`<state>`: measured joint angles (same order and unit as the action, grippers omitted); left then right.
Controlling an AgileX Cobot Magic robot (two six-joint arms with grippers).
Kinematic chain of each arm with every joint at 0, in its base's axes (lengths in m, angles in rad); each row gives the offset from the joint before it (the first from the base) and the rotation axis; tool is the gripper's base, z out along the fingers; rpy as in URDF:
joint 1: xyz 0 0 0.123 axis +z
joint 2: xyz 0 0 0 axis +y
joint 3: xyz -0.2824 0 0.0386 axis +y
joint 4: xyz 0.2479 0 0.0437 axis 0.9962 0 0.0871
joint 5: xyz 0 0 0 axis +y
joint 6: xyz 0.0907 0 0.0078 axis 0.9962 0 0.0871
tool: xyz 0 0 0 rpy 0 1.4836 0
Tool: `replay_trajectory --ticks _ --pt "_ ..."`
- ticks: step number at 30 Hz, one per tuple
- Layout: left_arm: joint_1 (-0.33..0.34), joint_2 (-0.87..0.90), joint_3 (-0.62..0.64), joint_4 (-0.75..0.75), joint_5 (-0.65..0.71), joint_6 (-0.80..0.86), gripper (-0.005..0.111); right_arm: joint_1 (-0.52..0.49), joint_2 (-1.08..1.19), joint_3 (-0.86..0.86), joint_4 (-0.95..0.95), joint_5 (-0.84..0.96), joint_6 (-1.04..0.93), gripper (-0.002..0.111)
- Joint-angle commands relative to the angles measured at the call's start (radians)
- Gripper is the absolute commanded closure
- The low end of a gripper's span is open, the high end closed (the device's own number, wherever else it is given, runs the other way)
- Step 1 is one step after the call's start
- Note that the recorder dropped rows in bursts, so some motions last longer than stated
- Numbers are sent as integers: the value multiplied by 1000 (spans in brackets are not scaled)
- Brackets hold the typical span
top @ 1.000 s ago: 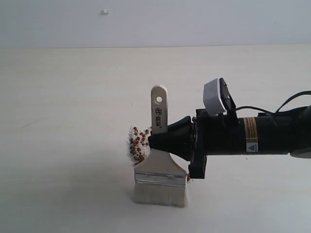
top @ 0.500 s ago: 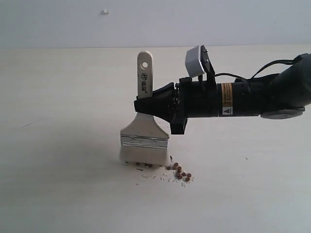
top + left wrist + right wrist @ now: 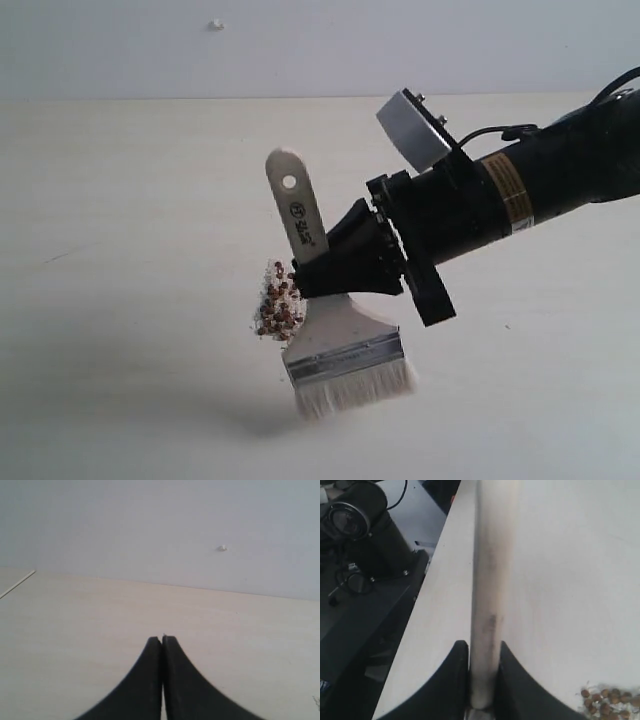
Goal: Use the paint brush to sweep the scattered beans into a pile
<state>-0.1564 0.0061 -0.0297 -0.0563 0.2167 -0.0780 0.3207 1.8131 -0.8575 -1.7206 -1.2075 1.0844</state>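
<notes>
Wooden paint brush (image 3: 343,335), pinched at its handle by the right gripper (image 3: 312,279), hangs tilted near the clustered beans (image 3: 278,306); its bristles should sweep any stragglers lightly toward that cluster, while the left gripper (image 3: 162,647) is pressed together.

No word or number can be read outright. On the pale wooden handle of the paint brush (image 3: 340,345), just under its hanging hole, stands 1 small dark round emblem (image 3: 297,212). A short line of dark print runs along the handle below it. Both are too small to make out. The right arm (image 3: 560,165) carries 1 amber label (image 3: 503,182) wrapped round its black casing, and its fine dark print is illegible. Beside it is 1 white patch bearing a black warning triangle (image 3: 521,224). The 2 wrist views show nothing legible.
</notes>
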Motion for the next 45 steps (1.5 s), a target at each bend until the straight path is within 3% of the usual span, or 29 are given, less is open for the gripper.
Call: replay_trajectory --ticks 1,15,33,39,45 --pt "-6 -6 2 -8 -2 -3 107 -6 8 57 -24 -14 -103 108" --pt "-6 -6 2 -8 -2 -3 107 -60 183 75 50 -14 -394 108" --pt "-6 -6 2 -8 -2 -3 107 -76 311 -211 50 -14 -313 108" --pt "-6 -6 2 -8 -2 -3 107 -76 318 -254 91 -14 -291 108" --pt "-6 -6 2 -8 -2 -3 107 -76 269 -259 53 -14 -148 108"
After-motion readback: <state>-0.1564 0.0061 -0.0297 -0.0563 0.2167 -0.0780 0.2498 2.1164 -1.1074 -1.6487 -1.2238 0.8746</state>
